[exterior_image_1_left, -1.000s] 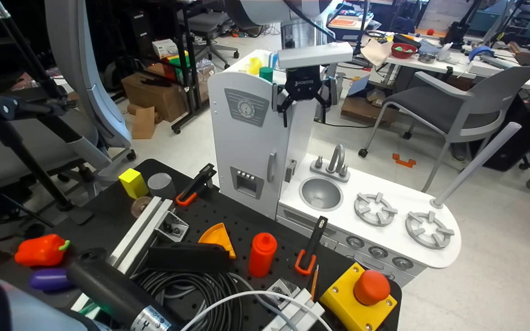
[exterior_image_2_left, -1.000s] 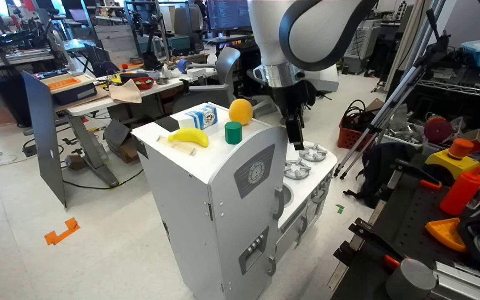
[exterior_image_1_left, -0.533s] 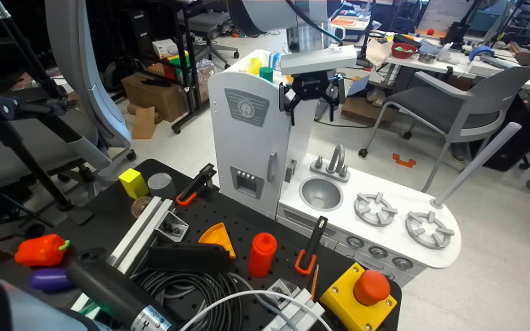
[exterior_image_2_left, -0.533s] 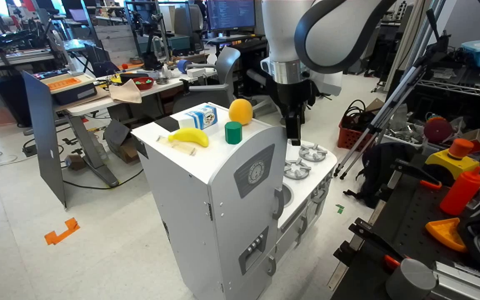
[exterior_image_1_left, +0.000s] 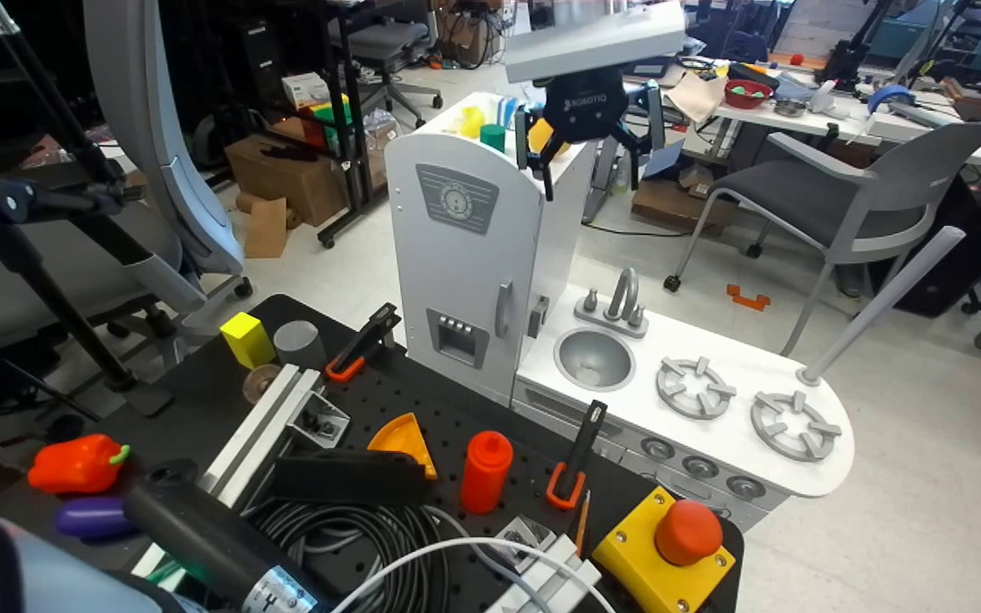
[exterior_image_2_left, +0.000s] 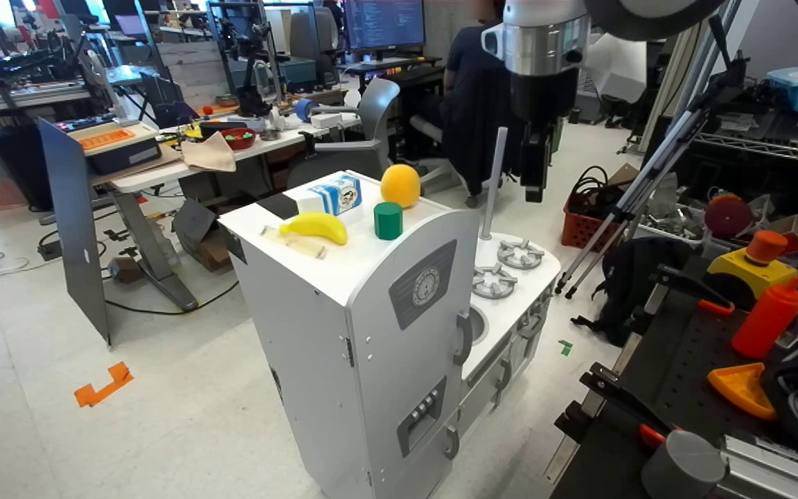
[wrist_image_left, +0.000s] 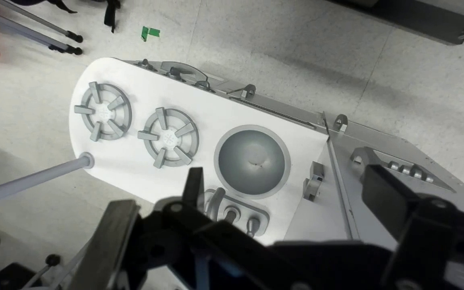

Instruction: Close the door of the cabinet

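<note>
At the tall white cabinet (exterior_image_2_left: 288, 360): door (exterior_image_1_left: 467, 268) looks flush, tool (exterior_image_1_left: 591, 183) spread wide

In both exterior views the door stands upright across the front, its grey handle (exterior_image_1_left: 502, 309) at the edge nearer the sink (exterior_image_1_left: 595, 359). And the tool hangs apart from the door, fingers (wrist_image_left: 389, 197) well spread, gripping nothing! The wrist view looks down past them onto the worktop (wrist_image_left: 212, 117). Up on the cabinet sit a banana (exterior_image_2_left: 317, 227), a green block (exterior_image_2_left: 388, 222), a carton (exterior_image_2_left: 333, 196) and a rounded yellow-orange fruit (exterior_image_2_left: 400, 187).

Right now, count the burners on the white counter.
2: one burner nearer the sink, the other burner nearer the grey post; both fully visible in the wrist view.
</note>
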`<state>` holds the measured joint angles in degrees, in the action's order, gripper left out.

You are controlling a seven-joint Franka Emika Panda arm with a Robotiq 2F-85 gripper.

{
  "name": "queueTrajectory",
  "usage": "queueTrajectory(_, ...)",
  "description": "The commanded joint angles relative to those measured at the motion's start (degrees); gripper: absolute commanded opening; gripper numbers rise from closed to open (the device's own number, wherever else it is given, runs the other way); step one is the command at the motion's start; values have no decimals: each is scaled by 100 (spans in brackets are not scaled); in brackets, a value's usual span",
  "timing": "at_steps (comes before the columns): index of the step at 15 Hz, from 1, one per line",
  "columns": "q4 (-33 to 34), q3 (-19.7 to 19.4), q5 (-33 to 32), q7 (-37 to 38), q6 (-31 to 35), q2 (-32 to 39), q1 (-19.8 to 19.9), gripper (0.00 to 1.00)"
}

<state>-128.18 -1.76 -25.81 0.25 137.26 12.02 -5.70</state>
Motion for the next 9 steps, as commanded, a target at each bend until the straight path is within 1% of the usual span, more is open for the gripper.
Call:
queueTrajectory(1, -637, -1, -121, 323, 101, -893, 106, 100)
queueTrajectory(3, -606, 18, -93, 438, 15, -1007, 190, 100)
queueTrajectory(4, -450, 90, 0, 270, -16, -784, 189, 100)
queueTrajectory(6, -510, 90, 3, 314, -15, -922, 243, 100)
queueTrajectory(9, -529, 89, 4, 342, -15, -928, 248, 100)
